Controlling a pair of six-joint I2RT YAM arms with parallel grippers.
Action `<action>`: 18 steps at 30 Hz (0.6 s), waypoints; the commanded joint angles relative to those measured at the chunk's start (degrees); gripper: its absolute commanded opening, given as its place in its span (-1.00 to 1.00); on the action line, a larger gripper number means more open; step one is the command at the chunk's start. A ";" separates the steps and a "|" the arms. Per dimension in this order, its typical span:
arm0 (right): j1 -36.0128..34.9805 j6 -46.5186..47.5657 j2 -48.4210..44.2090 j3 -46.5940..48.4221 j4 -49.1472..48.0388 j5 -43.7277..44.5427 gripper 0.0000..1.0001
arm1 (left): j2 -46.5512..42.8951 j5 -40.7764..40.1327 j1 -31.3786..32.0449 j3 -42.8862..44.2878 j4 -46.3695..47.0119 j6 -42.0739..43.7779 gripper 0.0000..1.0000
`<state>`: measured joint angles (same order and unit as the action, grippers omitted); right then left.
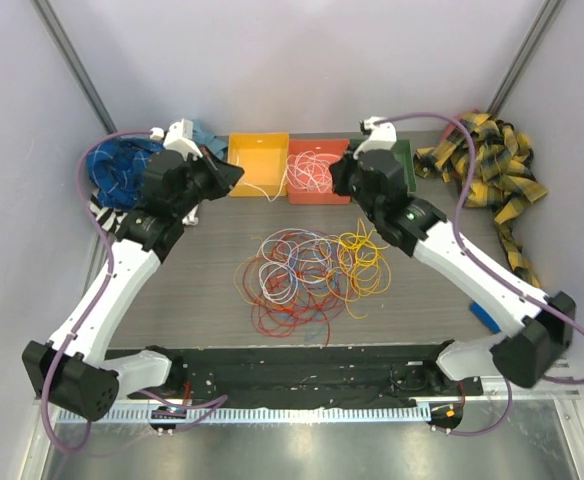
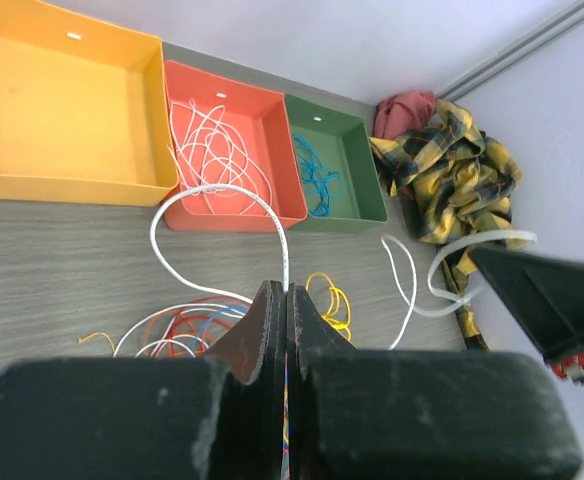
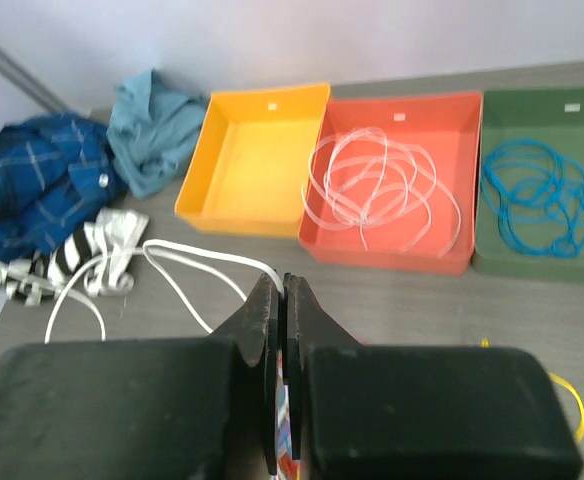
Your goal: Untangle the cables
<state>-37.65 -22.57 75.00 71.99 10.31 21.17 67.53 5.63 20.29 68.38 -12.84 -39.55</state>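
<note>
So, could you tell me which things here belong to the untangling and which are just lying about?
Job: cable tangle, white cable, left gripper, right gripper, yellow tray, red tray, green tray.
Lying about: blue cloth, striped cloth, teal cloth, yellow plaid cloth, red cloth.

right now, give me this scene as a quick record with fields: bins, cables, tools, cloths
yellow bin: nothing inside
red bin: white loops inside
green bin: blue cable inside
tangle: red, orange, yellow and white cables, mid-table, in front of the bins
left tool: shut on a white cable
right tool: shut on a white cable
cloths: blue cloth far left, yellow plaid cloth far right
</note>
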 commanded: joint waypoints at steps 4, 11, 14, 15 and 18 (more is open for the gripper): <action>4.51 -0.98 15.24 17.99 -1.87 6.16 -0.99 | 11.73 1.67 0.01 8.33 5.89 0.00 -0.99; 9.95 -3.53 28.32 27.49 -0.47 3.45 -0.99 | 38.76 8.25 0.71 27.57 8.62 -4.38 -1.00; 11.72 -4.50 34.92 32.42 1.38 0.55 -0.99 | 47.14 11.06 1.15 36.26 8.10 -5.62 -1.00; 12.59 -4.59 36.69 33.56 1.73 -0.94 -0.99 | 51.43 11.42 1.33 38.39 7.83 -5.89 -1.00; 13.13 -3.19 43.53 40.41 4.10 -2.18 -0.99 | 55.24 12.04 1.85 42.01 7.39 -5.80 -0.99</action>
<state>-25.39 -25.85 112.38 104.88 11.97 21.96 118.87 13.80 21.23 105.10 -5.98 -43.90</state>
